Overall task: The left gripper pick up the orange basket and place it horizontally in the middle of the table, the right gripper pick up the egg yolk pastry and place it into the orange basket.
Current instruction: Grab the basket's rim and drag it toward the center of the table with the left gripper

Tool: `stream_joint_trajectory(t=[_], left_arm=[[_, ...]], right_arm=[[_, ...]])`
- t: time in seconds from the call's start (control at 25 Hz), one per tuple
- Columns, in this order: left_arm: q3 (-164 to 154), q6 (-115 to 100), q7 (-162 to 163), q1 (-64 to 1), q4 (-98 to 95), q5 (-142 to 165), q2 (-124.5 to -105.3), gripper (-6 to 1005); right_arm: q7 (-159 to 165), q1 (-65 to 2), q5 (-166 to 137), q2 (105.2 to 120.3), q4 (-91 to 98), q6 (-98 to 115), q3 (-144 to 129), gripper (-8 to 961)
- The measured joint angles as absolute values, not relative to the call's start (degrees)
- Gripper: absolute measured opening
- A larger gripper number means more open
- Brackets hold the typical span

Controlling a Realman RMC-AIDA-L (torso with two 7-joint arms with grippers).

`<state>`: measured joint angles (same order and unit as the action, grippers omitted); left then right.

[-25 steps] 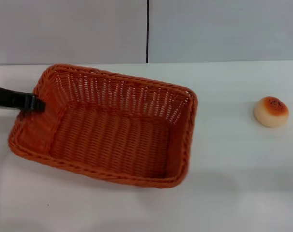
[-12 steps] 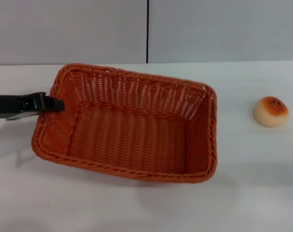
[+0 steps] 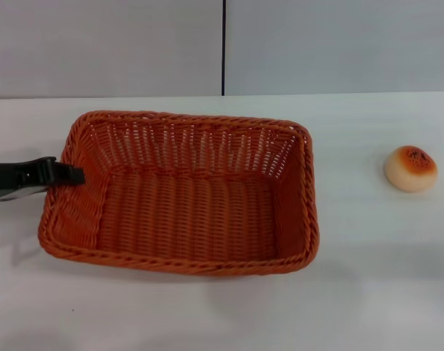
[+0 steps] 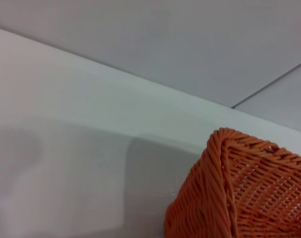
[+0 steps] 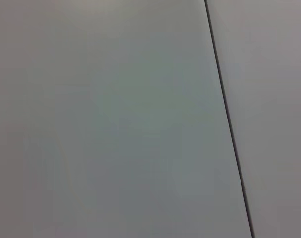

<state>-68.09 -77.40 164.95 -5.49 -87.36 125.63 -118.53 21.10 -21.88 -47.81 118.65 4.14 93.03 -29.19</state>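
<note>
At the far left of the head view, the left gripper (image 3: 74, 175) is seen reaching in level from the edge of the picture, its slim black jaws closed narrowly onto the left short wall of the orange basket (image 3: 179, 193). The basket is laid with its long sides running across the table (image 3: 368, 285), roughly in the middle of the white top, and nothing is seen inside it; only woven floor and sloped walls are shown. Whether its base is fully settled on the surface at the gripped end cannot be told. In the left wrist view, one braided corner of the orange basket (image 4: 239, 188) is caught close up, with bare table (image 4: 66, 148) and the grey wall behind it. Further right in the head view, an open stretch of tabletop is left between the basket's right wall and the egg yolk pastry (image 3: 411, 168), which is set upright, well apart from the basket, near the right edge, its glazed orange-brown top facing up. Nothing is placed in the gap between them. Behind the table, grey wall panels (image 3: 339, 44) are split by a dark vertical seam. The right gripper is not shown anywhere, so its jaws cannot be judged; only panel and seam are given by the right wrist view.
</note>
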Motion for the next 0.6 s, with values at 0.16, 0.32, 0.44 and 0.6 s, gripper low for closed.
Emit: stream_joint_trajectory(t=[0.16, 0.32, 0.44, 0.6], left_arm=[[-68.7, -77.7, 164.5, -5.2, -87.3, 125.9, -118.28, 169], [-68.8, -77.9, 163.8, -5.0, -87.1, 125.7, -118.27, 169], [-68.8, -78.1, 163.6, -4.9, -87.1, 125.5, -118.28, 169], [-67.5, -77.9, 163.5, -4.9, -86.6, 123.6, -118.33, 170]], right_arm=[[21.1, -21.8, -48.1, 118.65, 4.2, 93.0, -29.2, 621], [21.1, -21.6, -48.1, 118.72, 4.2, 93.0, -29.3, 621], [21.1, -21.3, -48.2, 118.74, 4.2, 93.0, -29.3, 621], [21.1, -21.1, -48.2, 118.74, 4.2, 93.1, -29.3, 621]])
